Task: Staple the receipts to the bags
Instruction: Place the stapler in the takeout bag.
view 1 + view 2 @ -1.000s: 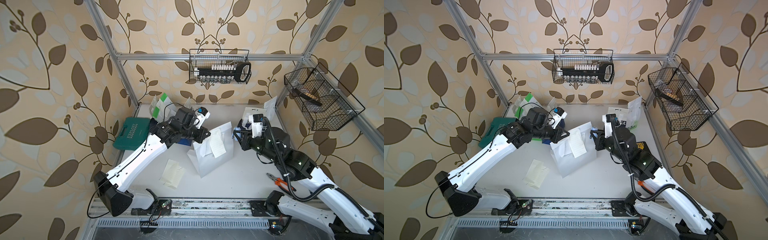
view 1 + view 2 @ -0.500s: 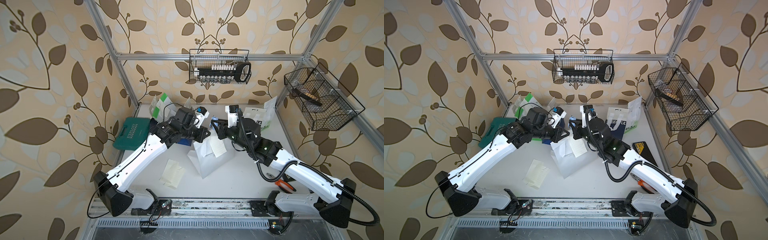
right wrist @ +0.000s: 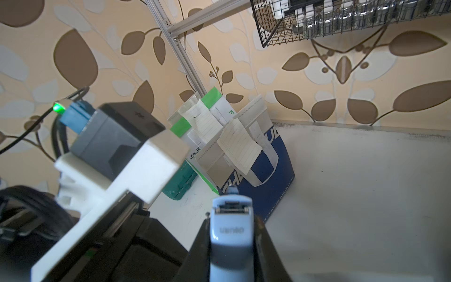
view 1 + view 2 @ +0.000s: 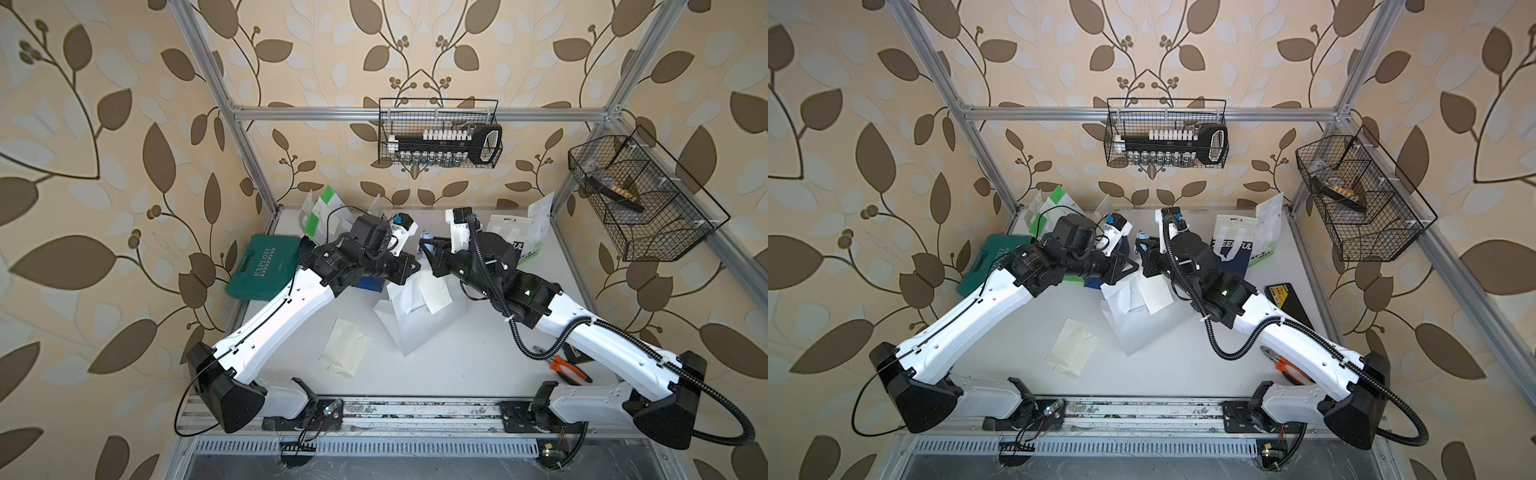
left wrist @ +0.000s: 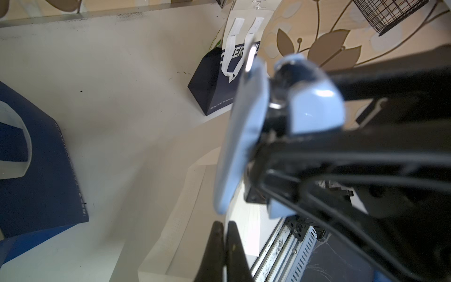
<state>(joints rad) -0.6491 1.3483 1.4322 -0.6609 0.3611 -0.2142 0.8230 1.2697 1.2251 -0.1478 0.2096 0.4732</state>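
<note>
At the top edge of the white bag, which stands on the desk with a receipt on its face, the right hand has swung in from the right, clamped on the blue stapler. The left hand is closed beside it; whether it pinches paper is unclear. Stapling looks close, though the loose receipts are still unattached.

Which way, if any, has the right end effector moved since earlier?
Yes. In a top view, the right end effector swung from under the back-wall basket's right end to under its middle.
</note>
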